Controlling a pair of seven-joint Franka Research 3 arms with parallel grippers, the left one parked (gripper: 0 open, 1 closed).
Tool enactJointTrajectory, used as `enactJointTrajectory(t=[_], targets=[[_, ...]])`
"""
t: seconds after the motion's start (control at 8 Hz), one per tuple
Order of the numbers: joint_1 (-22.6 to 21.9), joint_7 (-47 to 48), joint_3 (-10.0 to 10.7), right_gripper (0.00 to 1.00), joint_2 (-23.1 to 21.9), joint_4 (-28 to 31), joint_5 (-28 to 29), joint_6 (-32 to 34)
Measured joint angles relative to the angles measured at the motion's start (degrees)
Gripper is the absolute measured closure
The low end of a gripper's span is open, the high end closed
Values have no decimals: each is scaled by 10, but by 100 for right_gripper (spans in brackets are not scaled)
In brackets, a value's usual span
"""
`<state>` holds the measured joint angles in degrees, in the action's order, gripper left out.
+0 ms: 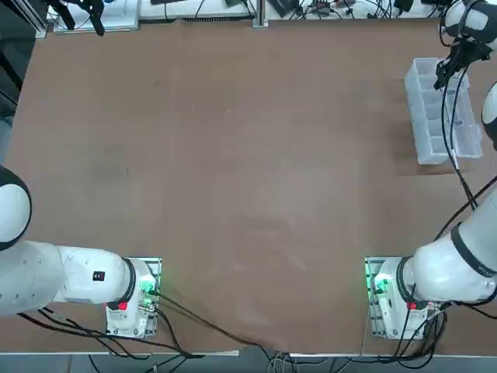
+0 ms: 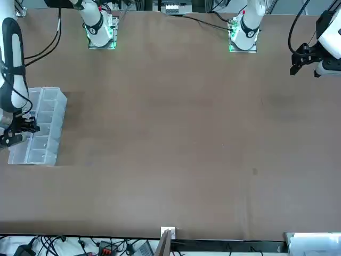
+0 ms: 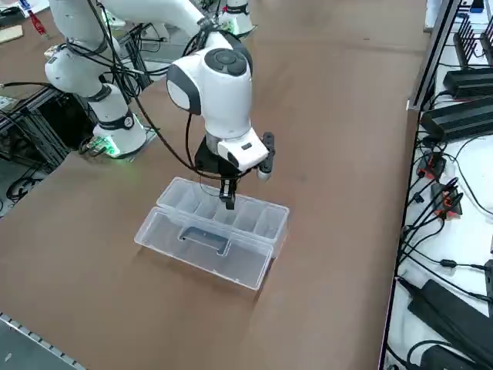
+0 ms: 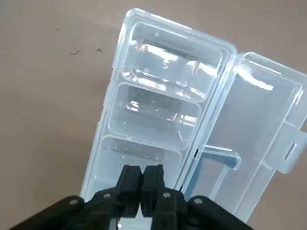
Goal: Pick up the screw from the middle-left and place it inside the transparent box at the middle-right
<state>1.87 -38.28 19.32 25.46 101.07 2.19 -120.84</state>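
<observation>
From my remote station I read the scene starting at the robot's edge of the brown table (image 1: 233, 179). Nearest lies the base of the right arm (image 1: 392, 299), bolted at the near right of the table with a green light showing. From there the arm reaches away toward the far right, where the right gripper (image 3: 229, 200) hangs pointing down over the transparent box (image 3: 212, 231).

In the wrist view the two black fingers (image 4: 129, 184) stand pressed together, with only a hairline seam between their tips. I cannot see the screw anywhere: none shows between the tips, on the table, or in the compartments visible to me, so I cannot tell where it is.

The transparent box sits at the far right of the table, its long side running near to far in the top view (image 1: 441, 109). It lies open: the compartment tray (image 4: 158, 100) forms one half, and the hinged lid (image 4: 259, 139) lies flat beside it on the outer side, toward the right edge of the table. The gripper is above the tray half, and the fingertips are over one of the middle compartments. How they stand in height to the tray's rim, and whether the tips touch the plastic, I cannot tell.

Beyond the box, the far edge of the table meets a strip of cables (image 1: 334, 9).
</observation>
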Motion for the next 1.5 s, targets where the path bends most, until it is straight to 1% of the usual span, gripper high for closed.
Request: enactJointTrajectory(t=[0.12, 0.38, 0.62, 0.75, 0.88, 1.0, 1.12, 1.25, 1.5], targets=[[2, 0, 0, 93, 5, 2, 0, -3], [3, 0, 0, 82, 14, 2, 0, -5], [1, 0, -3, 47, 12, -1, 0, -6], [0, 0, -3, 26, 10, -8, 0, -6], [-1, 0, -4, 9, 5, -16, 0, -6], [-2, 0, -6, 0, -9, -27, 1, -1], [-10, 1, -8, 0, -35, -45, 2, 22], [-23, 11, -10, 0, -63, -66, 3, 59], [-47, 71, -13, 0, -109, -120, 13, 159]])
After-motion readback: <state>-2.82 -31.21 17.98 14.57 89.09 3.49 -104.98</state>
